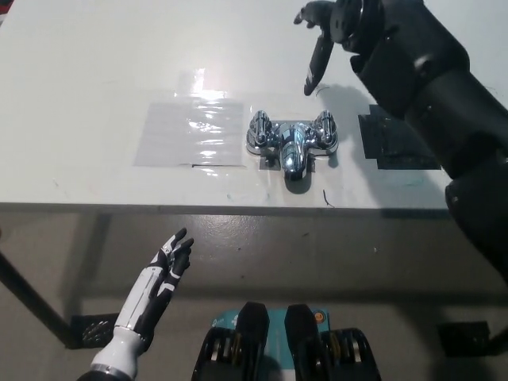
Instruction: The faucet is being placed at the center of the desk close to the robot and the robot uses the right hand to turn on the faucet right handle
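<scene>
White counter fills the upper view. Nearest, below its front edge, the left robot hand rests with fingers spread, holding nothing. At the centre of the counter, close to that edge, sits the chrome faucet, its body running left to right and its spout toward the robot. Its right handle lies just nearer than the right robot hand, which hangs beyond it, fingers loose and pointing down, gripping nothing.

Faucet central on desk; sheet left of it; pad right of it
</scene>
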`<state>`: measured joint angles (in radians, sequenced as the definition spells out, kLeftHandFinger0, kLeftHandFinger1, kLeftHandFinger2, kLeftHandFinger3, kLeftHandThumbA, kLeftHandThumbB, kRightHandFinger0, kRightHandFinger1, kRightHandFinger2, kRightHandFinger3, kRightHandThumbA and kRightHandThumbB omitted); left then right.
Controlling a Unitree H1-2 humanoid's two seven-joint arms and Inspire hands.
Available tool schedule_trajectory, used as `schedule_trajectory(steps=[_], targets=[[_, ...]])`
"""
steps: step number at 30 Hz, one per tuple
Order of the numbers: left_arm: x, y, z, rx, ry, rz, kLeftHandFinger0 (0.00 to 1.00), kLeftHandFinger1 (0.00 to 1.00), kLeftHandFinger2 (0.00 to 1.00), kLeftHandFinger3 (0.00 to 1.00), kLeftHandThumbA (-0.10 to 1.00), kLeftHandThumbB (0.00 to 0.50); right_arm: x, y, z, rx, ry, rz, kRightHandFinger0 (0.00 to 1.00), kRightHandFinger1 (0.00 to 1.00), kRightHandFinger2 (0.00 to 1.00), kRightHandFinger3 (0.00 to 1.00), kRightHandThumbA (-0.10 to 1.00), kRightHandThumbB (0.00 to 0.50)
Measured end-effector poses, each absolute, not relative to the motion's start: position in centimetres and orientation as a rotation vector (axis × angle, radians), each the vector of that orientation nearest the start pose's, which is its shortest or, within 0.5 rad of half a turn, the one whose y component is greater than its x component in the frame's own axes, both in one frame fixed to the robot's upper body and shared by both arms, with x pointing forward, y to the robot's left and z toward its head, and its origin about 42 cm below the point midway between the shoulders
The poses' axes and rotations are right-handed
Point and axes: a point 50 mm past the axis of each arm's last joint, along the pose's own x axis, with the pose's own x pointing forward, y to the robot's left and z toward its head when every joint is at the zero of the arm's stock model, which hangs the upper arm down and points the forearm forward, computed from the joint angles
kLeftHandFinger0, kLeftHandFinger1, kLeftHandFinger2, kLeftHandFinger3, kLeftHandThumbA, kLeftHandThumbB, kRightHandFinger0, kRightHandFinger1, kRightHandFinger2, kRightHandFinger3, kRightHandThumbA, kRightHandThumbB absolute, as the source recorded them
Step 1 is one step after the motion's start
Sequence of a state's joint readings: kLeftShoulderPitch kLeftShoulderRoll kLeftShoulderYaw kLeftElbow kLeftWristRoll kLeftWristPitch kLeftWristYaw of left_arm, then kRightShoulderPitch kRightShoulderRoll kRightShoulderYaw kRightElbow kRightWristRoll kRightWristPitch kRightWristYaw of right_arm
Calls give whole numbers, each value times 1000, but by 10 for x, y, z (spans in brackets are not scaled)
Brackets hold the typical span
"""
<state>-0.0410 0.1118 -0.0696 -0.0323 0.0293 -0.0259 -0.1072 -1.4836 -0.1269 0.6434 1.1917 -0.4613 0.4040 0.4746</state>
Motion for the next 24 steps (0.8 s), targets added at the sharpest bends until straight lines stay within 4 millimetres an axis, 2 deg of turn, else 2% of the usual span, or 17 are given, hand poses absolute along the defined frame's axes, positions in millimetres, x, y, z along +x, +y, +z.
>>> schedule_trajectory(steps=[3,10,12,18,24], targets=[[296,218,117,145,-91,-188,1000,1000,1000,1000,915,92,589,-89,393,-1332,310,393,1000,1000,1000,1000,1000,337],[296,218,119,155,-95,-188,1000,1000,1000,1000,938,106,589,-92,374,-1350,324,406,1000,1000,1000,1000,1000,348],[296,218,119,158,-96,-188,1000,1000,1000,1000,933,94,589,-94,368,-1350,337,409,1000,1000,1000,1000,1000,355],[297,218,120,162,-100,-188,1000,1000,1000,1000,939,110,589,-97,359,-1349,352,399,1000,1000,1000,1000,1000,354],[298,218,120,167,-99,-187,1000,1000,1000,1000,943,98,588,-94,351,-1359,363,412,1000,1000,1000,1000,1000,341]])
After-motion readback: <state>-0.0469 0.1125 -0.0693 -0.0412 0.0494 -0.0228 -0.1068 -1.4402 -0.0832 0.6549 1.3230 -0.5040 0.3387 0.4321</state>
